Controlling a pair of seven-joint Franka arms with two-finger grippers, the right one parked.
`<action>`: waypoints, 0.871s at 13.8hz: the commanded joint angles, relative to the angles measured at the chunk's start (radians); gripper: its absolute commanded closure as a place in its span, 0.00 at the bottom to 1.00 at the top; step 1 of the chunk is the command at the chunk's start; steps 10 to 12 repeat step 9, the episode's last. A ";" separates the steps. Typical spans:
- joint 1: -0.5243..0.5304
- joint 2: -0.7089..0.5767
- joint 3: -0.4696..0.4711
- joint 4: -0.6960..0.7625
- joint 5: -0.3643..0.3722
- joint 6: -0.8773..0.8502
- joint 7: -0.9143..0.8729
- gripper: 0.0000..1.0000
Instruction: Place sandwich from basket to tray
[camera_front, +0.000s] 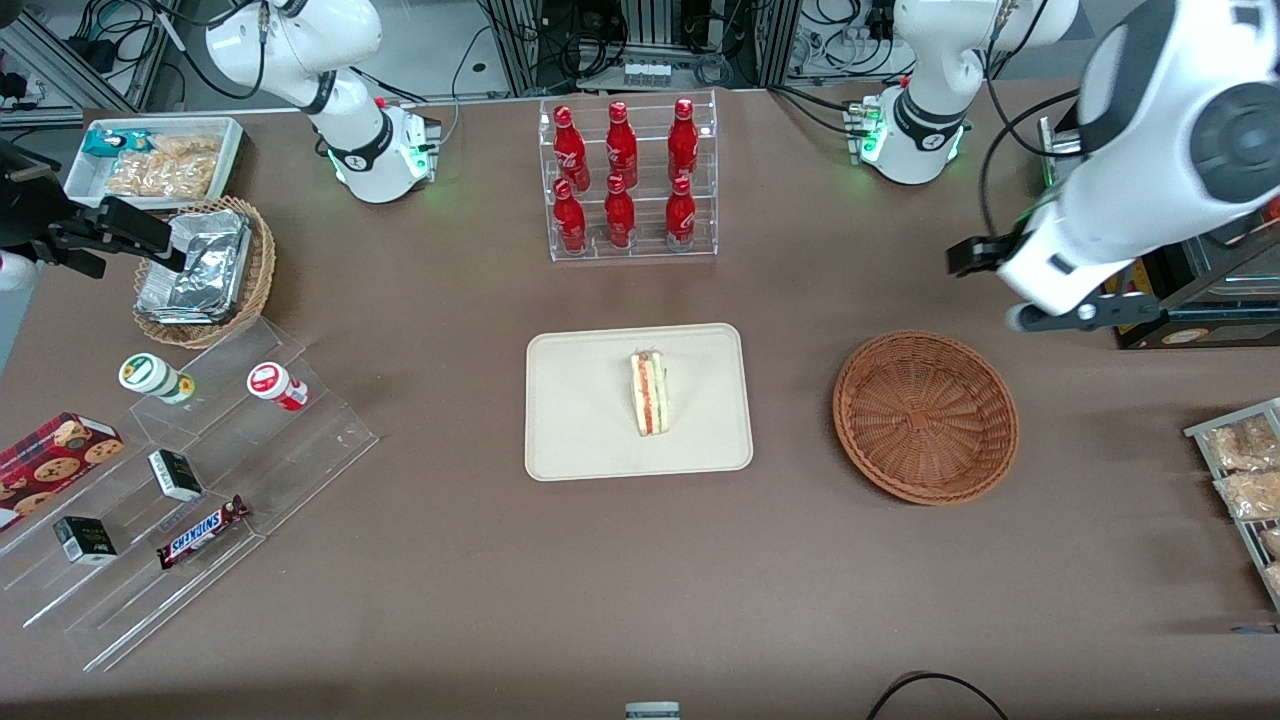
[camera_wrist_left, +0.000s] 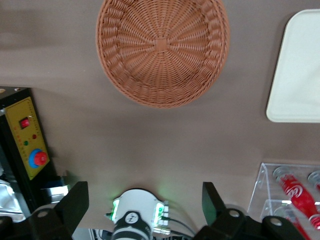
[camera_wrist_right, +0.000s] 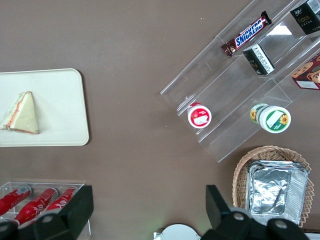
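A triangular white-bread sandwich (camera_front: 651, 392), layered red-orange and green, was laid on the cream tray (camera_front: 580, 430). The gripper (camera_wrist_left: 145, 204) was held wide open, empty, above the table near the wicker basket (camera_front: 926, 416), at its two o'clock.

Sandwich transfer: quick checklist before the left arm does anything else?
1. Sandwich on the tray: ok, lying well inside the rim.
2. Basket emptied: ok, nothing in it in front or left wrist view.
3. Gripper released: ok, fingers open, nothing between them.
4. Gripper clear of basket and tray: ok, raised at the working arm's end of the table.
5. Cola bottle rack undisturbed: ok, all bottles upright.
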 joint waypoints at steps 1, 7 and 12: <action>0.096 -0.039 -0.038 0.020 0.022 -0.057 0.118 0.00; 0.139 -0.104 0.028 0.026 0.013 -0.057 0.183 0.00; 0.139 -0.105 0.035 0.017 0.012 -0.026 0.183 0.00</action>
